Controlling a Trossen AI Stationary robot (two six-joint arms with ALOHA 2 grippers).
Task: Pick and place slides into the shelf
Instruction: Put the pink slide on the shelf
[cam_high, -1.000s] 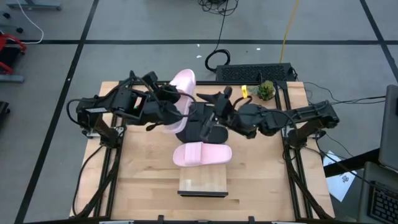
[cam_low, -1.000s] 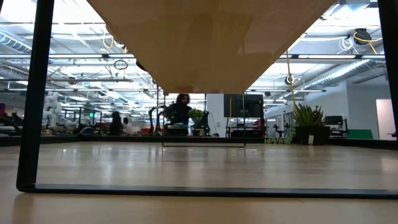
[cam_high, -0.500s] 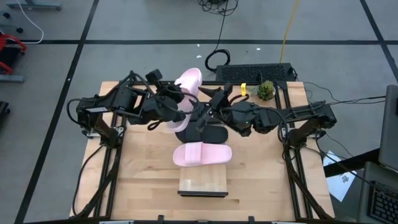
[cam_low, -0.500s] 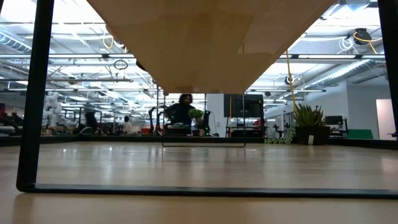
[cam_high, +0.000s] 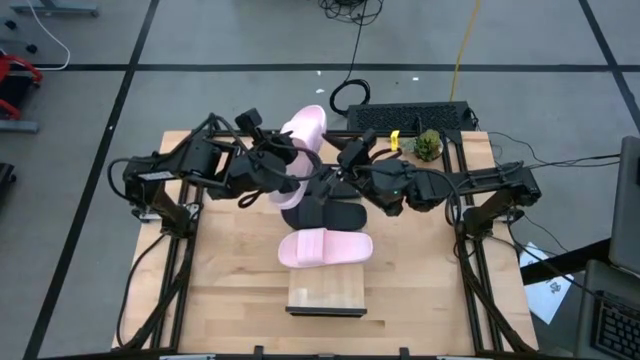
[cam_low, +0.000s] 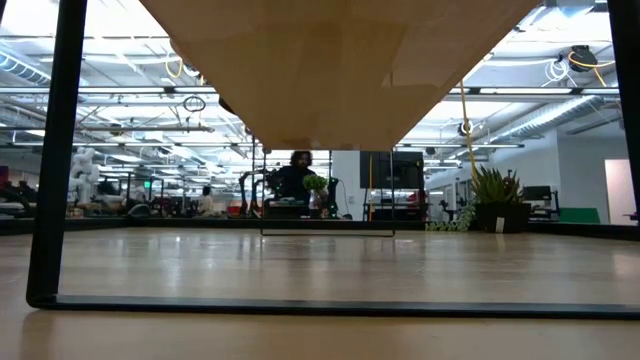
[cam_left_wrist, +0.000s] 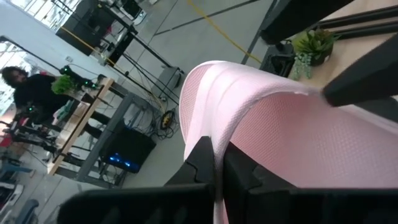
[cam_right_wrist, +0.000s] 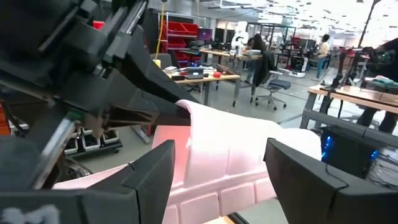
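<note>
In the high view my left gripper (cam_high: 285, 160) is shut on a pale pink slide (cam_high: 304, 132), held up over the table's far middle. My right gripper (cam_high: 335, 172) is open just right of it. In the right wrist view its fingers (cam_right_wrist: 149, 180) stand on either side of that slide's treaded sole (cam_right_wrist: 230, 168); whether they touch it I cannot tell. The black pair (cam_high: 335, 212) lies flat on the table below both grippers. The second pink slide (cam_high: 325, 247) lies crosswise by the far end of the shelf board (cam_high: 326, 297). My left gripper pinches a thin edge of the pink slide (cam_left_wrist: 217, 186) between its two shut fingers (cam_left_wrist: 200, 163). The slide is lifted clear of the table. It reaches from the fingers toward the table's far edge.
A small potted plant (cam_high: 428, 145) sits at the table's far right. The low view looks under the shelf board (cam_low: 340, 60), past its black frame leg (cam_low: 50, 160). Bare tabletop (cam_high: 230, 290) lies to either side of the shelf.
My right gripper has moved from over the black slides toward the far edge, up to the lifted pink slide. My left gripper has carried the pink slide slightly right and toward the far edge. The black pair and the second pink slide stayed put.
</note>
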